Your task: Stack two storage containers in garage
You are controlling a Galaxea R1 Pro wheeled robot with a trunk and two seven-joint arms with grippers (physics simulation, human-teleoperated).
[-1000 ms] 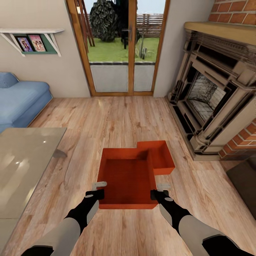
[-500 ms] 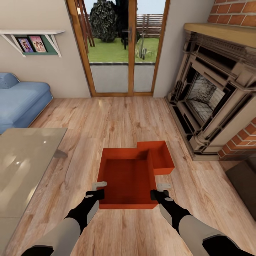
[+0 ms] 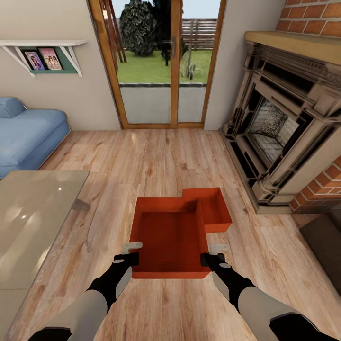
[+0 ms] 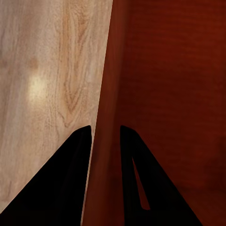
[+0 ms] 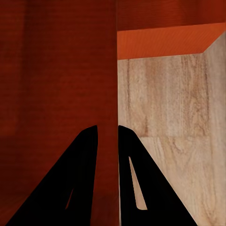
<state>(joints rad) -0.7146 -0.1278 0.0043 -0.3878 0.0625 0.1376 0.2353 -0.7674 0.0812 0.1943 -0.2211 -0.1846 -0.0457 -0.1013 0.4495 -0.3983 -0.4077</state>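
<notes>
In the living room, with its light wood-plank floor (image 3: 156, 156), ornate stone fireplace (image 3: 284, 123) and wood-framed glass doors (image 3: 158, 61), a blue sofa (image 3: 26, 135) is seen at the left wall beyond a glass-topped table (image 3: 33, 213). The first orange-red rectangular storage container (image 3: 170, 237), open-topped and thin-walled, is gripped by both arms at its near end; whether it is lifted clear of the planks cannot be told. The second orange-red rectangular bin (image 3: 215, 208), alike in form, is seen at the far right corner of the first, touching or overlapping it; which of the two cannot be told. The left gripper (image 4: 104, 136) is clamped on the left wall of the first container, one finger outside and one inside. The right gripper (image 5: 107, 134) is clamped likewise on the right wall, the other bin's orange side (image 5: 165, 40) showing beyond it. The task is judged to be at its start: no garage is in sight, neither container has been carried out, and the stacking on concrete remains to be done.
</notes>
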